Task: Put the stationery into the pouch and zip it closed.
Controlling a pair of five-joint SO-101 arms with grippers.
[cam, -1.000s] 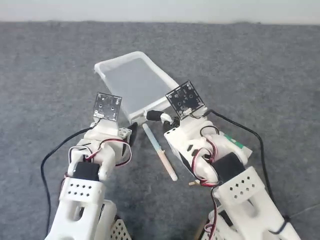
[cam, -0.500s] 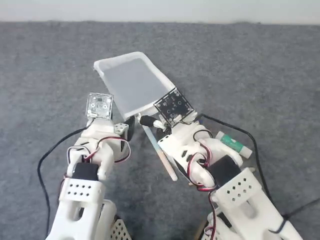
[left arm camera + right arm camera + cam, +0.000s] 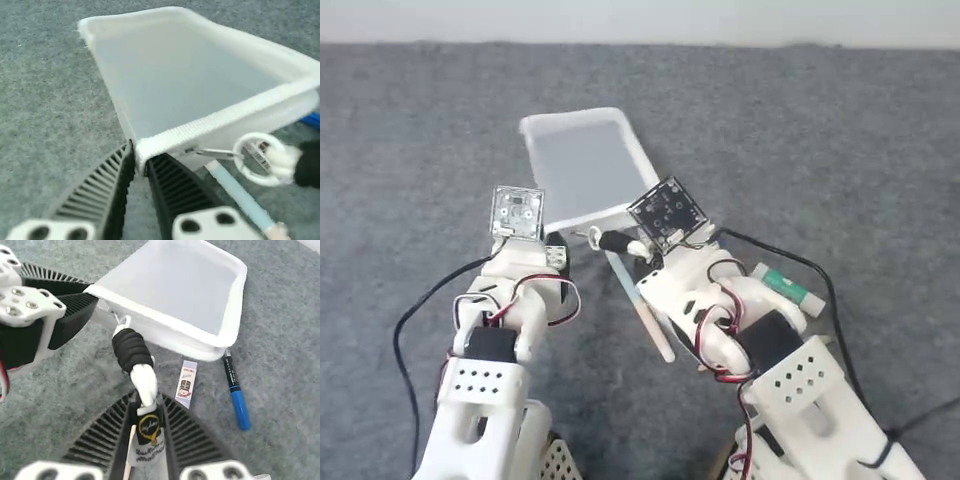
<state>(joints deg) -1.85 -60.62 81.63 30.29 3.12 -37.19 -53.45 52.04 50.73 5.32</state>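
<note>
Translucent white plastic forms the pouch (image 3: 582,165), which lies at upper centre of the high view. Its toothed mouth edge faces the two arms at mid-frame, and its closed end points to the top of the frame.

The long axis runs nearly straight up the picture, leaning slightly left. The left gripper (image 3: 140,153) is clenched on the corner of the mouth edge, pinning that end. The right gripper (image 3: 148,401) grasps the tag end of the black-and-white zip cord (image 3: 133,351), which leads by a ring (image 3: 255,158) to the slider, near the pinned corner.

The stationery is all outside the pouch, on the grey cloth:
- A pale blue pen (image 3: 642,308) lies just below the mouth, slanting from upper left to lower right between the arms.
- A blue marker (image 3: 236,394) and a small printed eraser (image 3: 186,382) lie just beside the pouch in the right wrist view.
- A green-banded stick (image 3: 783,283) lies at right of the high view.

The step in hand is probably working the slider to get the mouth open, since nothing is loaded yet. The next move calls for a pull along the teeth with the corner held taut, not a lift, which could drag the light pouch.
</note>
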